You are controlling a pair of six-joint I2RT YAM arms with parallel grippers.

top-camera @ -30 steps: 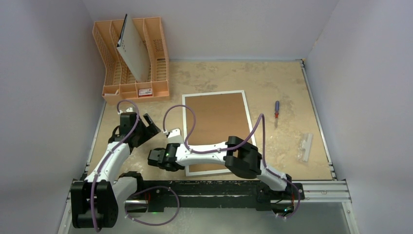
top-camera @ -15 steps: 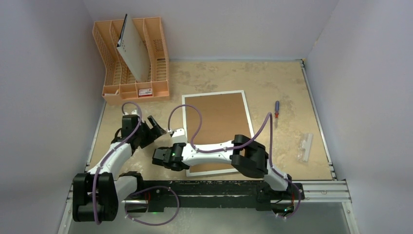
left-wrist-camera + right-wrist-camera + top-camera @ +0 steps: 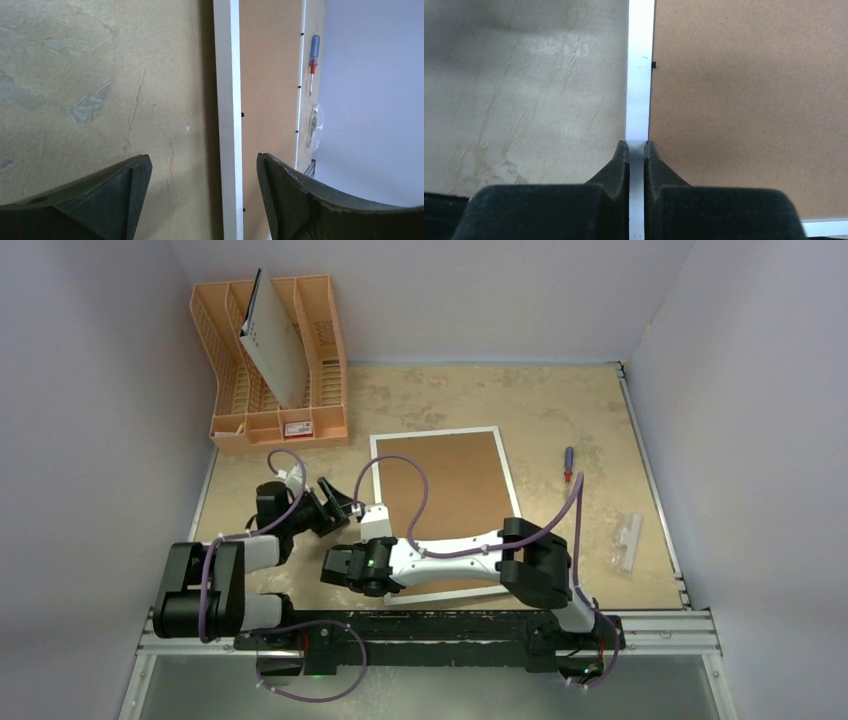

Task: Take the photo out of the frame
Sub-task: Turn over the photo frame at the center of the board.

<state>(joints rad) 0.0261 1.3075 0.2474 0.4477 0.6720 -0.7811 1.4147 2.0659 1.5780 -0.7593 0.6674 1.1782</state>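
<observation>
From above, the frame (image 3: pixel 450 480) lies face down in the middle of the table (image 3: pixel 580 410), brown back up. The left gripper (image 3: pixel 338 506) and the right gripper (image 3: pixel 374 528) both sit at its left edge, toward the near end. A screwdriver (image 3: pixel 568 465) lies apart to the right.

Through the left wrist camera, that gripper hangs wide open, holding nothing, with the frame's white border running up between its fingers.

Through the right wrist camera, the fingers are almost closed with a thin slit between them. Their tips are at the white border and grasp it.

The photo isn't visible anywhere. I reckon it is under the back, so the job is barely begun: back off first, then the photo out
</observation>
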